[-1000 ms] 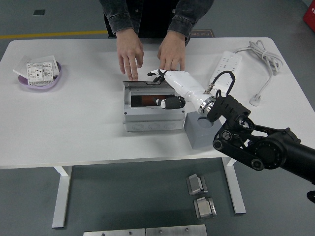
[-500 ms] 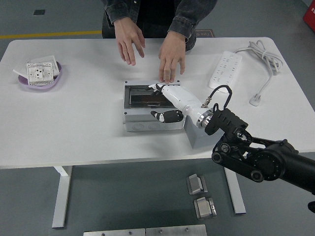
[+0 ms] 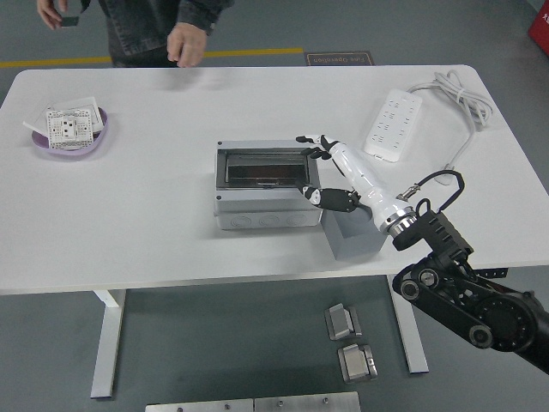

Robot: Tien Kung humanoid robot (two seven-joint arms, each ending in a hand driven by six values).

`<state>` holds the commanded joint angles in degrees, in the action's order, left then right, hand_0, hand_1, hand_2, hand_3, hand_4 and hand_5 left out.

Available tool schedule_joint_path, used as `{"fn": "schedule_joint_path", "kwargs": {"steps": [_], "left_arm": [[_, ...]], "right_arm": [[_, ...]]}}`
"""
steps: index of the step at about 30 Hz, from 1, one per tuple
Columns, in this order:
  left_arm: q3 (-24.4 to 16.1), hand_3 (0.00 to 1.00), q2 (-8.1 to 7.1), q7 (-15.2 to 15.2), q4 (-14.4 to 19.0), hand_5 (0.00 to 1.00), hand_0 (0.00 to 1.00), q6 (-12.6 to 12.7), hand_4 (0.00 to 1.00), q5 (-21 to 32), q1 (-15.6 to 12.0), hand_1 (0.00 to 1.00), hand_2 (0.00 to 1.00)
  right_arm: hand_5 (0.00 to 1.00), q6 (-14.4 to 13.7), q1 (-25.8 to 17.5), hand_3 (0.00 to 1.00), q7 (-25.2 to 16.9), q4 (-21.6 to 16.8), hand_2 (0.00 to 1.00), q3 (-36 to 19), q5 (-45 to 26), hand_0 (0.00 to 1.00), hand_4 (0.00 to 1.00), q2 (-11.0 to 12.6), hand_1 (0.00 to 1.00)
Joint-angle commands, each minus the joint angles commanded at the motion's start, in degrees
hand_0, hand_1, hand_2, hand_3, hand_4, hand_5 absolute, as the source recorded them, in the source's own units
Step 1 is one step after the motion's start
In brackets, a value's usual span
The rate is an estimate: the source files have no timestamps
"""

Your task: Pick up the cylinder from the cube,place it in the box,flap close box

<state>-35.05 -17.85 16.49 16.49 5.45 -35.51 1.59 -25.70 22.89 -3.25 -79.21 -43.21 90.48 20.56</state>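
The grey box [image 3: 262, 210] stands mid-table with its dark window flap [image 3: 262, 169] lying flat and shut on top. A dim brownish shape shows through the window; I cannot tell for sure that it is the cylinder. The grey cube [image 3: 353, 233] sits against the box's right front corner, its top bare. My right hand [image 3: 316, 169], white with black fingertips [image 3: 307, 140], hovers at the box's right edge, fingers spread and holding nothing. The thumb points at the box's right side. The left arm is out of view.
A purple bowl [image 3: 69, 142] with a white socket part sits far left. A white power strip [image 3: 393, 126] and its cable [image 3: 459, 99] lie back right. A person stands beyond the far left corner, one hand [image 3: 184, 43] hanging free, away from the table.
The flap has come down from open to shut. The person's hands have left the box and gone to the top left. My right hand has drawn back to the box's right edge.
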Motion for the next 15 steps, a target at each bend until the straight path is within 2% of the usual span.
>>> {"fn": "schedule_joint_path", "kwargs": {"steps": [6, 8, 9, 14, 15], "left_arm": [[-1.0, 0.788, -0.12, -0.1, 0.3, 0.294, 0.711, 0.0, 0.749, -1.1, 0.5, 0.709, 0.583], [-1.2, 0.788, -0.20, -0.1, 0.4, 0.294, 0.711, -0.1, 0.749, -1.3, 0.6, 0.709, 0.583], [-1.2, 0.789, -0.31, -0.1, 0.4, 0.294, 0.711, -0.1, 0.749, -1.4, 0.6, 0.709, 0.583], [-1.5, 0.789, -1.06, -0.1, 0.4, 0.294, 0.711, 0.0, 0.749, -1.8, 0.4, 0.709, 0.583], [-1.4, 0.788, -1.18, -0.1, 0.4, 0.296, 0.711, 0.0, 0.749, -1.8, 0.4, 0.709, 0.583]], "right_arm": [[0.137, -1.1, -8.0, 0.830, -6.2, -2.9, 0.696, -9.1, -8.9, 0.673, 0.704, 1.0, 0.674], [0.137, -1.4, -9.4, 0.830, -6.1, -4.1, 0.696, -11.4, -9.5, 0.673, 0.704, 1.3, 0.674], [0.135, -1.4, -9.8, 0.815, -5.4, -5.1, 0.692, -12.7, -8.6, 0.622, 0.704, 1.5, 0.662], [0.135, -1.1, -10.2, 0.815, -2.9, -9.5, 0.692, -18.1, -3.5, 0.622, 0.704, 2.3, 0.662], [0.141, -1.1, -10.2, 0.783, -2.8, -10.1, 0.687, -18.6, -3.0, 0.605, 0.705, 2.4, 0.653]]}}
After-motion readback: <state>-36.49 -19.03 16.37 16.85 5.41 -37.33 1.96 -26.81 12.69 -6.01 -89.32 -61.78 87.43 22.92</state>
